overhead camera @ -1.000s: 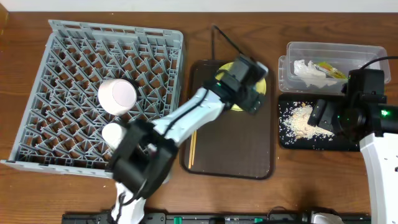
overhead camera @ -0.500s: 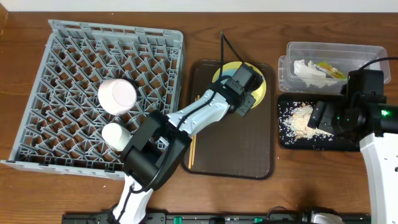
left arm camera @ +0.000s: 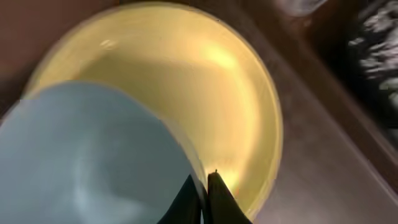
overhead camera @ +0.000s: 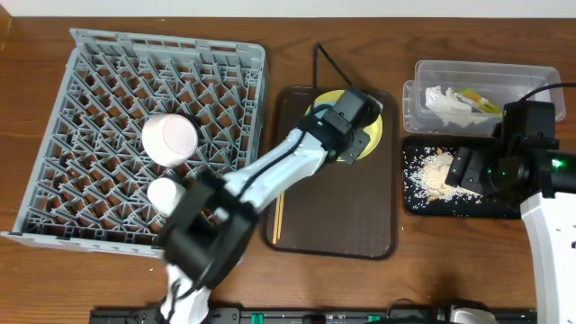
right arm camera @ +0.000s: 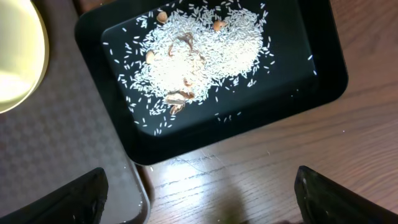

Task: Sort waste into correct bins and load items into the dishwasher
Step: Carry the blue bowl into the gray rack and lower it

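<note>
left claw (left arm camera: 204, 198) pinching blue bowl (left arm camera: 87, 155), above plate (left arm camera: 211, 87)

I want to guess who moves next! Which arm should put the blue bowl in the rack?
Left. The left gripper grips the light blue bowl over the plate, beside the rack. The right gripper hangs open by the black tray, farther away.

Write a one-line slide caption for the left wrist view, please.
Left gripper pinches the rim of the light blue bowl over the yellow-green plate.
</note>
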### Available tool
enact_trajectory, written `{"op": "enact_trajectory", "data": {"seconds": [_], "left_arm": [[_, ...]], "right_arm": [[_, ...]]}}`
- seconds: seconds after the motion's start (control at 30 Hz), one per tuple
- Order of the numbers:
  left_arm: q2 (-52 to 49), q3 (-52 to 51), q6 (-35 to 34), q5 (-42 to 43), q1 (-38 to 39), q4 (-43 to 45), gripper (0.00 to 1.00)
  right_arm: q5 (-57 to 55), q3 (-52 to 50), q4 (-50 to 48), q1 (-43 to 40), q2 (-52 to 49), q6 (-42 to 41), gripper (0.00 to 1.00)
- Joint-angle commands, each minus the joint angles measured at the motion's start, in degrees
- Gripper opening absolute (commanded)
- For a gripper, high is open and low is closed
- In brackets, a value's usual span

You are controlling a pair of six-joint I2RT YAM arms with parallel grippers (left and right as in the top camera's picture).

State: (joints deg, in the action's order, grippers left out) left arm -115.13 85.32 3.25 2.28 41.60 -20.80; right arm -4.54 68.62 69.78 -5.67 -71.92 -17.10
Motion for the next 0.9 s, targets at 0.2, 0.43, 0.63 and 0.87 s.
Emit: {"op": "enact_trajectory", "data": {"seconds": [0.2,0.43,0.63,0.87], "left_arm": [[20.3,1.1,-1.3,9.9,-9.9,-9.7,0.06],[20.8,1.0,-5.5,40.5,-30.1,-11.3,0.06],[15.1,1.0,-7.6,62.9,-46.1,-11.7,0.06],[7.1,1.0,-8.5,78.4,-52.7,-11.7,0.06]], "right_arm": [[-0.4,0.4,-0.1,-0.7,0.6,0.9,0.94],[-0.4,0.4,-0.1,-0.7,0.6,0.9,0.94],[-0.4,0.4,-0.1,-0.7,0.6,0.9,0.94],[-0.3,0.4,-0.2,-0.7,0.6,0.9,0.94]]}}
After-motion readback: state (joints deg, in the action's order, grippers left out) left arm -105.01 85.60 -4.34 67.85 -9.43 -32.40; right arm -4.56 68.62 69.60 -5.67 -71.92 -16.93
